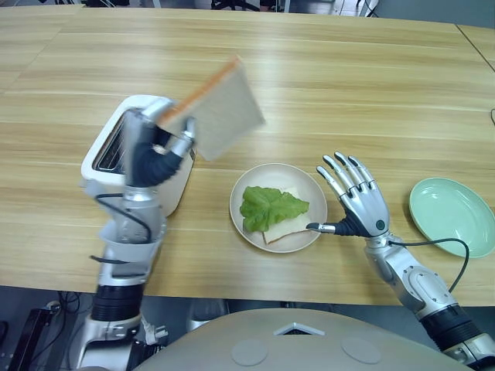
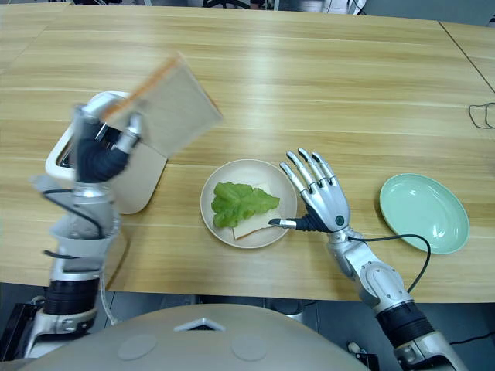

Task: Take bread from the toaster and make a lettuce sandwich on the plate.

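Wide stretch of plain wood across the far half of the counter (image 1: 348,85), side to side; near edge close below the plates and both forearms. On the left, by that edge, a white toaster (image 1: 104,158), slots facing up. Just right of it, a round beige plate (image 1: 267,168) carrying one slice of white bread (image 1: 290,232) laid flat, with a crinkled green lettuce leaf (image 1: 271,207) spread over most of it and a corner of bread peeking out at the near right. Further right, well apart and near the counter's right end, a pale green plate (image 1: 452,220). Raised over the toaster, the left hand (image 1: 158,147), fingers closed on the lower edge of a second bread slice (image 1: 226,108): pale face, brown crust along the top edge, tilted, blurred, clear of the toaster and up-left of the beige plate. Beside the beige plate's right rim, the right hand (image 1: 363,205), fingers spread wide and straight, holding nothing, thumb pointing at the rim, tip at or just beside it.
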Robot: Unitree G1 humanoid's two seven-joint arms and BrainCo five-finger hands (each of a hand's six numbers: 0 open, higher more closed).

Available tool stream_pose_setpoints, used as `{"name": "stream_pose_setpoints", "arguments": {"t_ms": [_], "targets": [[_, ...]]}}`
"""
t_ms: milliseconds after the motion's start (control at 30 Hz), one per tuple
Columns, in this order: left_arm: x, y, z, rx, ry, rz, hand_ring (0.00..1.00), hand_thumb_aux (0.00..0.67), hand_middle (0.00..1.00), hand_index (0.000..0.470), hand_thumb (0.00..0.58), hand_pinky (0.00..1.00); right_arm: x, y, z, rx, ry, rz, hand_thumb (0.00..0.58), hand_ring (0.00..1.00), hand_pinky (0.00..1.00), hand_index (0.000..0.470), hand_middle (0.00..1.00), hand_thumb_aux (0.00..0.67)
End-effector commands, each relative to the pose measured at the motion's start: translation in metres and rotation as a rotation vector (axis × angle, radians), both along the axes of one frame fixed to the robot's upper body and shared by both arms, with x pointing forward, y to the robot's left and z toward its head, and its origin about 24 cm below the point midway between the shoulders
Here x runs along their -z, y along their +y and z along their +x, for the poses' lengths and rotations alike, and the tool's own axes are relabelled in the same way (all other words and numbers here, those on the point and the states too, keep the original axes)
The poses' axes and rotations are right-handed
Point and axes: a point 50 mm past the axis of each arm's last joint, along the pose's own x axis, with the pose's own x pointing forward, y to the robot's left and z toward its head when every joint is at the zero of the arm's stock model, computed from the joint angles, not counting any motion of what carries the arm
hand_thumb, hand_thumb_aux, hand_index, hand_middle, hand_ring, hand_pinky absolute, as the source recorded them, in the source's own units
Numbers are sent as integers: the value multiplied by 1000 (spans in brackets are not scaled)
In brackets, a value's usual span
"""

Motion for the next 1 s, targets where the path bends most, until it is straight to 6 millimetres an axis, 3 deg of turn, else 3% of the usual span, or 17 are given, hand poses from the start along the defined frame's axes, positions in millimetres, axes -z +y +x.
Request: {"name": "stream_pose_setpoints", "arguments": {"t_ms": [33, 233, 400, 667, 1000], "targets": [[50, -28, -2, 171, 325, -73, 1000, 670, 1000, 460, 580, 1000, -13, 2, -6, -41, -69, 23, 0, 0, 0, 0, 0, 0], [95, -59, -13, 276, 555, -126, 1000, 670, 1000, 460, 580, 1000, -16, 14, -14, -125, -44, 26, 0, 0, 0, 0, 0, 0], [119, -72, -22, 299, 665, -109, 1000, 670, 1000, 460, 580, 1000, -13, 17, -19, -159, 1, 27, 0, 0, 0, 0, 0, 0], [144, -65, -18, 230, 723, 45, 1000, 670, 1000, 460, 580, 1000, 1, 25, -26, -205, 113, 24, 0, 0, 0, 0, 0, 0], [150, -56, -5, 160, 710, 118, 1000, 670, 1000, 460, 580, 1000, 49, 44, -44, -341, 532, -47, 0, 0, 0, 0, 0, 0]]}}
